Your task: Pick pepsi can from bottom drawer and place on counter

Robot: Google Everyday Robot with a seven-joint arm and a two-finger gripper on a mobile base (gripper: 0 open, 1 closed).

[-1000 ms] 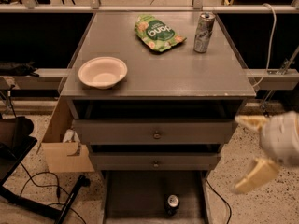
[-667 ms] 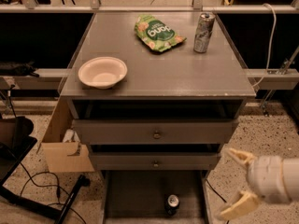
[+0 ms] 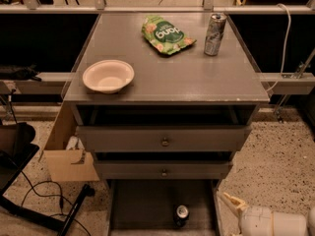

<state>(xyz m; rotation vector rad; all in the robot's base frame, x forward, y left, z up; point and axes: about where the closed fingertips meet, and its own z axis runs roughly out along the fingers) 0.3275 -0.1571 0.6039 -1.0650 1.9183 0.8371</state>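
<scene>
The pepsi can (image 3: 181, 215) stands upright in the open bottom drawer (image 3: 140, 205), near its front right; I see its silver top and dark body. The counter (image 3: 177, 75) is the grey top of the cabinet above. My gripper (image 3: 228, 219) is low at the bottom right, just right of the drawer's right wall and about level with the can, not touching it. One pale finger (image 3: 231, 201) points up and left from the white wrist; the other is cut off by the picture's lower edge. The jaws stand spread and hold nothing.
On the counter are a white bowl (image 3: 108, 75) at front left, a green snack bag (image 3: 166, 34) at the back, and a tall silver can (image 3: 214, 27) at back right. Two knobbed drawers (image 3: 165, 141) sit above the bottom drawer. A cardboard box (image 3: 69, 154) and cables (image 3: 44, 200) lie left.
My gripper has dropped from beside the cabinet's right side down to floor level, next to the bottom drawer, and moved partly out of the picture. The can has not moved.
</scene>
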